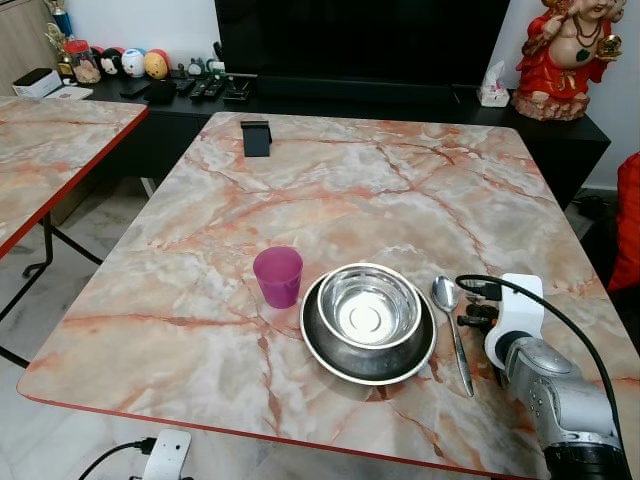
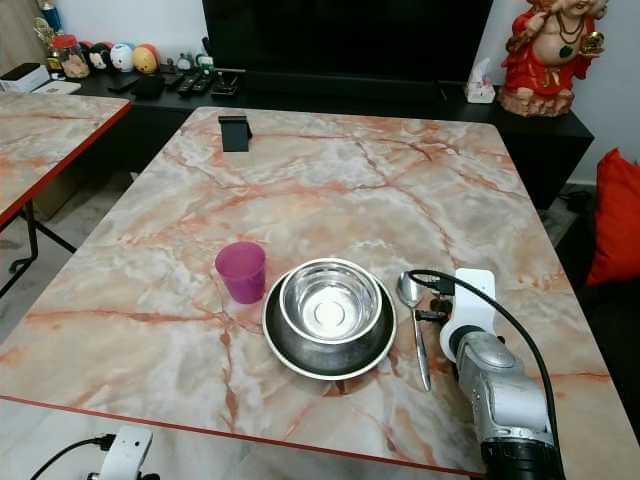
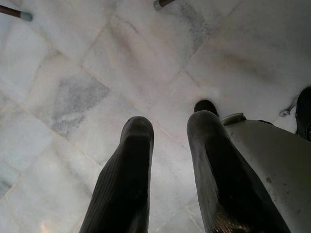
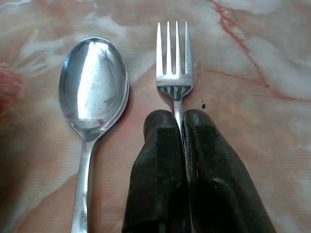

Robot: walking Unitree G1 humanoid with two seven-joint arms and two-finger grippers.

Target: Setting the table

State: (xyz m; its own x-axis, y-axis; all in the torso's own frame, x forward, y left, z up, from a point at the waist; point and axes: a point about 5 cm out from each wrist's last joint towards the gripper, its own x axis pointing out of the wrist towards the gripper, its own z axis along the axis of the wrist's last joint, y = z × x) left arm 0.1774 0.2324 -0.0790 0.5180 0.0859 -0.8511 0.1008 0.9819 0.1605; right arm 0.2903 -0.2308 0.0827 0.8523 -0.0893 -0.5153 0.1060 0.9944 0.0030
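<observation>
A steel bowl (image 1: 367, 305) sits in a steel plate (image 1: 340, 355) near the front of the marble table (image 1: 330, 190). A purple cup (image 1: 277, 276) stands just to its left. A spoon (image 1: 452, 335) lies to the right of the plate. My right gripper (image 4: 178, 116) is shut on the neck of a fork (image 4: 174, 58), whose tines lie flat on the table beside the spoon's bowl (image 4: 94, 82). The right arm (image 1: 545, 385) reaches in from the front right. My left gripper (image 3: 170, 131) hangs open over the tiled floor.
A small black stand (image 1: 256, 137) sits at the table's far edge. A second marble table (image 1: 50, 140) is to the left. A dark TV cabinet (image 1: 380, 100) with remotes, toys and a red figurine (image 1: 565, 55) runs behind. The white camera mount of my left wrist is above the floor.
</observation>
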